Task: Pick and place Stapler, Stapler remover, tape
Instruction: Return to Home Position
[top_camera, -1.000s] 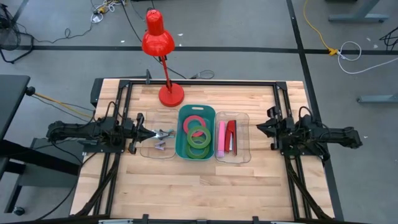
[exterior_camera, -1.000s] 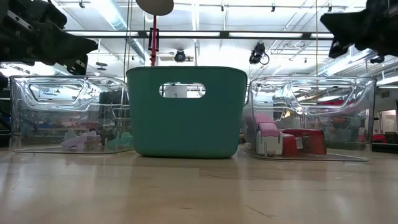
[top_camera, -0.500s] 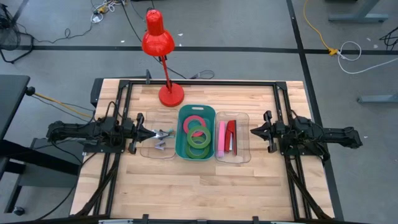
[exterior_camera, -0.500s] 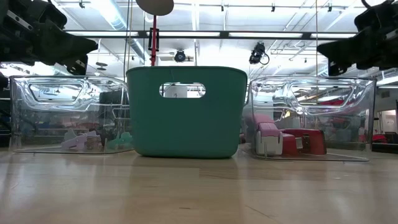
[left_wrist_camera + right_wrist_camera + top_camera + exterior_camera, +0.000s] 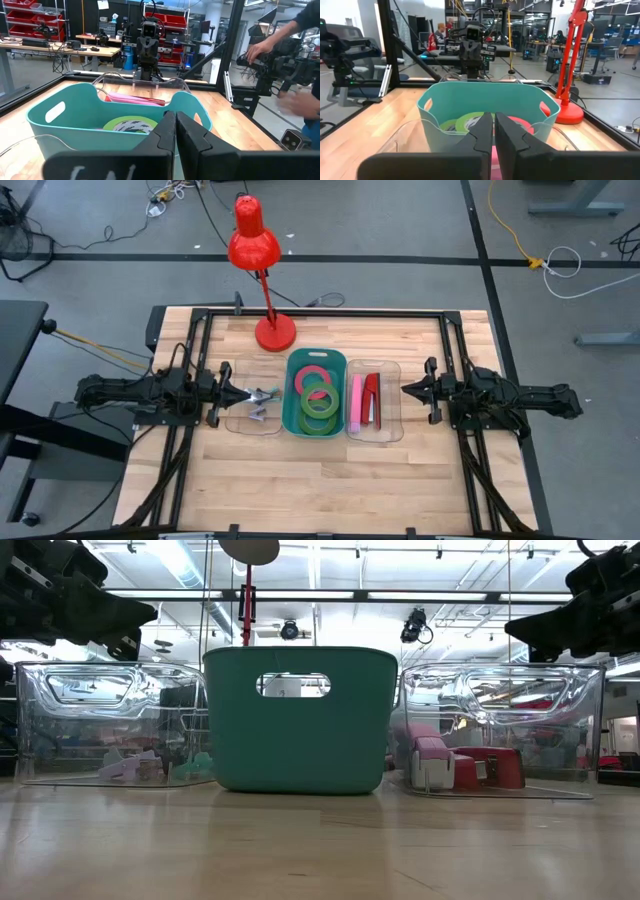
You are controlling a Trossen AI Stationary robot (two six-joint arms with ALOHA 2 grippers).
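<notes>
wooden table holds three bins in a row. left gripper, fingers pressed together and empty, hovers over the outer end of the left clear bin, which holds stapler removers. right gripper, likewise closed and empty, sits just beside the right clear bin, which holds the red stapler. tape rolls lie in the teal basket between the two.

overhead, table-level, wrists facing across teal bin

Red desk lamp stands on the wooden table; grey floor around.
</notes>
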